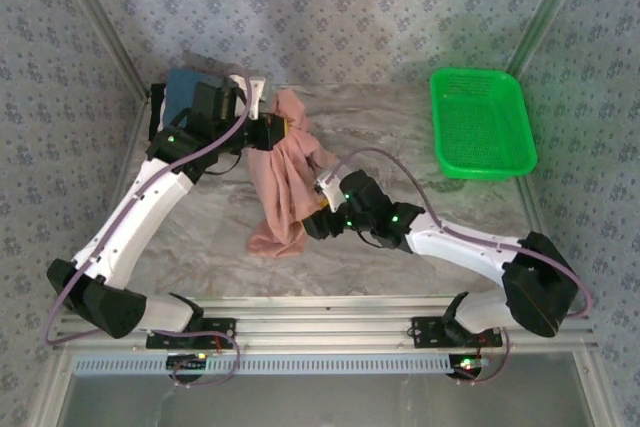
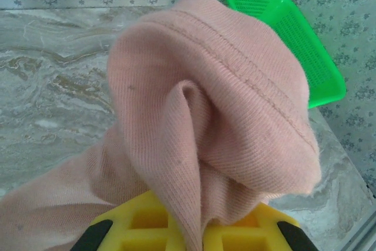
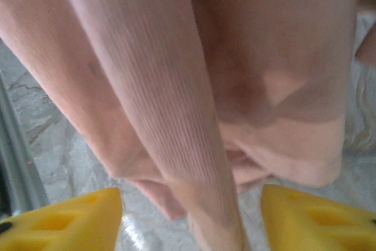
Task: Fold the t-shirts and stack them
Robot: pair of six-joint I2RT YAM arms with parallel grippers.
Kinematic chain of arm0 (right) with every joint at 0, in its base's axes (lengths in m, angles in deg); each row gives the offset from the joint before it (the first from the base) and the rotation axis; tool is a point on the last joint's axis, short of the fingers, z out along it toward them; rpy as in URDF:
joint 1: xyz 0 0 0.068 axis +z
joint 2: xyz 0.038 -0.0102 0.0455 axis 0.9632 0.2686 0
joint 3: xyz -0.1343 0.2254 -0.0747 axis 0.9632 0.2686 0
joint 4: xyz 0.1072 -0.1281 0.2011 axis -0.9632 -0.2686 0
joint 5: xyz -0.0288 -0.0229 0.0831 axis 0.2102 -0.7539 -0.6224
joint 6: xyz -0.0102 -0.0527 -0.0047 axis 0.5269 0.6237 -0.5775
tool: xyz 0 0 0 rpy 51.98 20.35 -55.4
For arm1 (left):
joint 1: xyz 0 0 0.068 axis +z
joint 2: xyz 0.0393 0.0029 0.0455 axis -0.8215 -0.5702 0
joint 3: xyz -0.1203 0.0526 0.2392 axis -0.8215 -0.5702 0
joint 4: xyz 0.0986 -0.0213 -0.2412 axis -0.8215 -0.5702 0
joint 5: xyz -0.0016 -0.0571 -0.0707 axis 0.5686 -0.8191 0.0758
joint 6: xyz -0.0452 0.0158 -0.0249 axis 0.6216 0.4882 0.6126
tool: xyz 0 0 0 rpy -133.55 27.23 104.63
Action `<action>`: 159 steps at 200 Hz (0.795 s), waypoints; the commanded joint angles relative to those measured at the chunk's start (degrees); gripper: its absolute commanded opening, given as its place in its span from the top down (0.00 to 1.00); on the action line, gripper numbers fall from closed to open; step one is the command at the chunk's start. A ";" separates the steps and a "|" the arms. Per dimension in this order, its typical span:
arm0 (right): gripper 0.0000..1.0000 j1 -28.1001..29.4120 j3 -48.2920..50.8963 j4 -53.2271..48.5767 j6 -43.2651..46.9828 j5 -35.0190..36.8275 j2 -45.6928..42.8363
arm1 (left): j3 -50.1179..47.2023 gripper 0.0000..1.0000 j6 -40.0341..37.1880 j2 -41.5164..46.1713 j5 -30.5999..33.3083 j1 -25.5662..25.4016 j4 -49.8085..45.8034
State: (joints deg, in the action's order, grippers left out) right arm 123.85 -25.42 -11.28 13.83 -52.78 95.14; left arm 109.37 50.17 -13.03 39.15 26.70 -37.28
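Top external: I see left gripper [image 1: 270, 133] clamped on the salmon-pink t-shirt [image 1: 283, 187], which hangs down to the table [image 1: 420, 197], centre-left. Right gripper [image 3: 191, 204] has its fingers apart either side of a hanging fold (not pinching). Folded blue t-shirt [image 1: 182, 87] sits in the far-left corner.

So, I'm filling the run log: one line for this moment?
left pincer: shut on pink t-shirt | right pincer: open, pink t-shirt hanging between | green basket: far right
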 commanded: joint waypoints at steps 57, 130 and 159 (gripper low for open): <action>1.00 -2.76 -9.08 -1.94 0.75 -5.35 2.22 | -7.90 1.00 7.14 6.39 -11.03 9.81 9.24; 1.00 -9.17 -9.86 -13.02 2.01 -7.99 -6.27 | -17.73 0.46 12.03 10.56 -15.68 17.22 14.77; 1.00 -16.92 -10.42 -20.66 0.00 -15.14 -7.55 | -22.91 0.50 13.45 10.40 -16.33 17.92 17.82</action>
State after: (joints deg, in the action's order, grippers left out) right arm 112.26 -33.93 -23.15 14.86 -61.29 89.13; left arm 89.96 61.53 -2.87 25.55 44.38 -24.36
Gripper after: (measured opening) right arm 0.067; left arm 0.514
